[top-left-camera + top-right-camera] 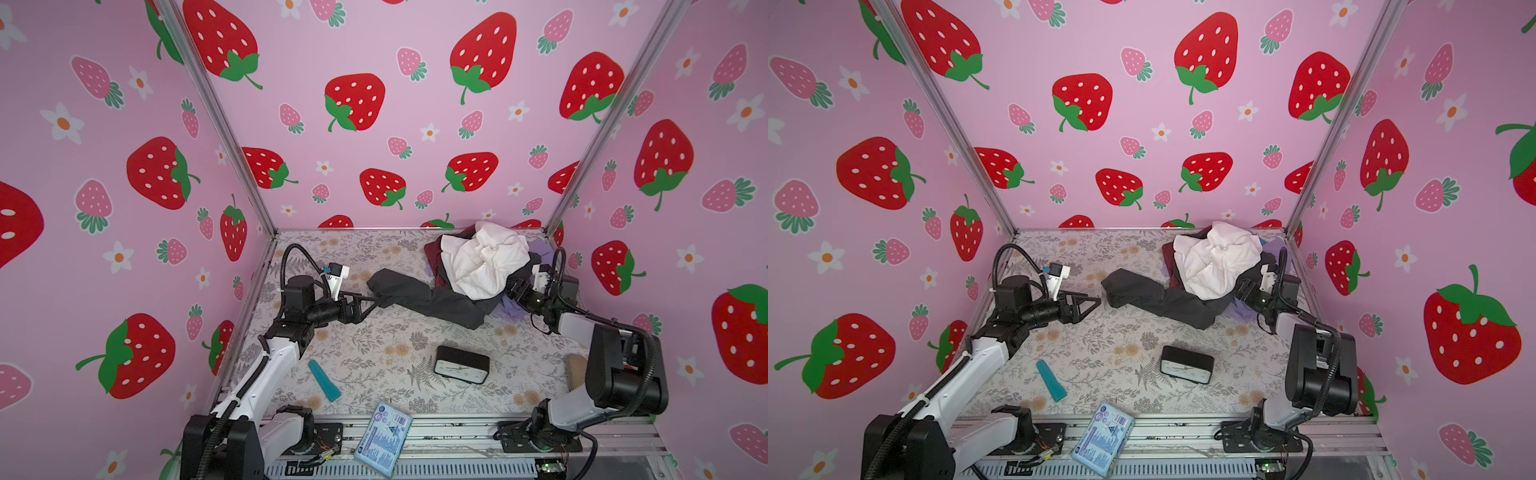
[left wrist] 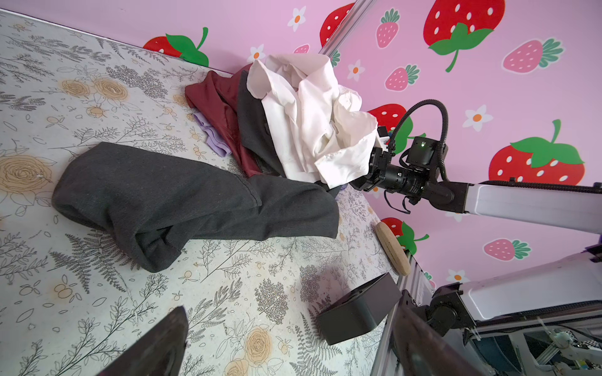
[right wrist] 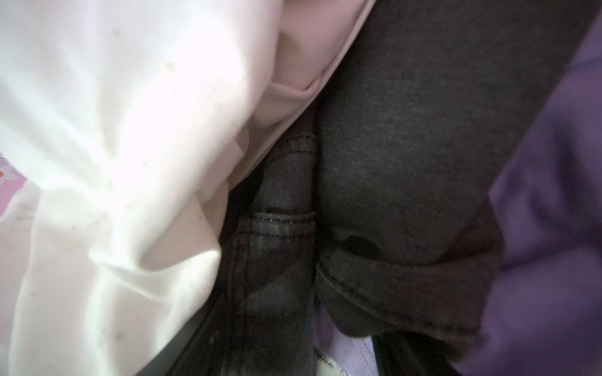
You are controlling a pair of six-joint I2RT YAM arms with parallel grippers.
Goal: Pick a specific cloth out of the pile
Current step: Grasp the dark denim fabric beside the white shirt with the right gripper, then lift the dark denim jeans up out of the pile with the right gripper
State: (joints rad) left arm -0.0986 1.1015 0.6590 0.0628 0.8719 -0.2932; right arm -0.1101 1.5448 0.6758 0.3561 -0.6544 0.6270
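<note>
Charcoal cloth is part-way out: in both top views its free end lies flat on the surface at mid-frame, the other end under the pile, up and right. My left claw sits just beside the free end, fingers apart, empty. My right claw is buried in the pile's right edge; part open, not yet gripping. Left to do, I judge: pull it clear.

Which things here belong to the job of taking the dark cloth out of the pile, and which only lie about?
Job:
- dark cloth
- pile

Lying about:
- clock
- teal bar
- blue packet
- tan block
</note>
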